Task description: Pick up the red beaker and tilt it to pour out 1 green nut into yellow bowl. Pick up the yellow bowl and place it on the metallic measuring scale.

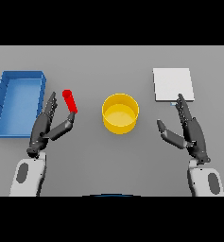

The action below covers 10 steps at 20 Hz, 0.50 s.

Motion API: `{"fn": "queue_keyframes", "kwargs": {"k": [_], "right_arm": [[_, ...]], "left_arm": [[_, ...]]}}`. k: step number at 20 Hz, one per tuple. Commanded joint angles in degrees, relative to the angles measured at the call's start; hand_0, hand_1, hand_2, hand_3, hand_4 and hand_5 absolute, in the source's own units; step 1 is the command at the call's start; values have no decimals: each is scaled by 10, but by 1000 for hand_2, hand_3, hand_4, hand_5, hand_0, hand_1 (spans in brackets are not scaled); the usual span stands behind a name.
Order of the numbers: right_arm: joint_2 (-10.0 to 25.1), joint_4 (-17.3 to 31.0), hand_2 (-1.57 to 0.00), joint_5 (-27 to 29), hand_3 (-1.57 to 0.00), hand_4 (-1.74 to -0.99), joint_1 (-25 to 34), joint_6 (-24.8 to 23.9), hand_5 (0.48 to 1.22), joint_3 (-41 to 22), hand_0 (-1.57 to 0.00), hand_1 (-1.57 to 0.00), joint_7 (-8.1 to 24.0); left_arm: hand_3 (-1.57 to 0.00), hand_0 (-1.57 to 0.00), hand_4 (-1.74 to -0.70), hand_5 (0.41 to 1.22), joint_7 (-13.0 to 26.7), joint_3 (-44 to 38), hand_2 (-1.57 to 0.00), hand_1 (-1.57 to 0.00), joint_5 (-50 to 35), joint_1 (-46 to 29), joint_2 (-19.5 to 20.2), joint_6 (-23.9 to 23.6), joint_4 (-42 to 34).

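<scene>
Even, soft light, no glare.
The table is evenly lit, slightly paler towards the far edge. Faint shadows sit close under the bowl and both hands; nothing casts a long shadow.

one red beaker stands just beside the thumb of the left hand. one yellow bowl sits between the two hands, the right hand being the second. one blue tray lies on the outer side of the left hand. one pale square scale lies just beyond the right hand's fingertips.
</scene>
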State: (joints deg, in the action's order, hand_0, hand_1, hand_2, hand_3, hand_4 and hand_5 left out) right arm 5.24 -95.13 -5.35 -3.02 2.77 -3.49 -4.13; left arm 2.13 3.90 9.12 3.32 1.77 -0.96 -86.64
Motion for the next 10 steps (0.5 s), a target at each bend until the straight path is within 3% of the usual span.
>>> {"fn": "queue_keyframes", "kwargs": {"k": [1, 10], "right_arm": [[1, 3, 1, 3, 1, -1292, 1, 1, 615, 3, 1, 1, 4], [6, 4, 1, -9, 1, -1299, 9, -9, 634, 6, 1, 1, 9]], "left_arm": [[1, 1, -1211, 654, -5, -7, 1, 1, 0, 17, 1, -3, 19], [1, 1, -1221, 635, -49, -38, 1, 1, 16, 144, -5, -32, 184]]}}
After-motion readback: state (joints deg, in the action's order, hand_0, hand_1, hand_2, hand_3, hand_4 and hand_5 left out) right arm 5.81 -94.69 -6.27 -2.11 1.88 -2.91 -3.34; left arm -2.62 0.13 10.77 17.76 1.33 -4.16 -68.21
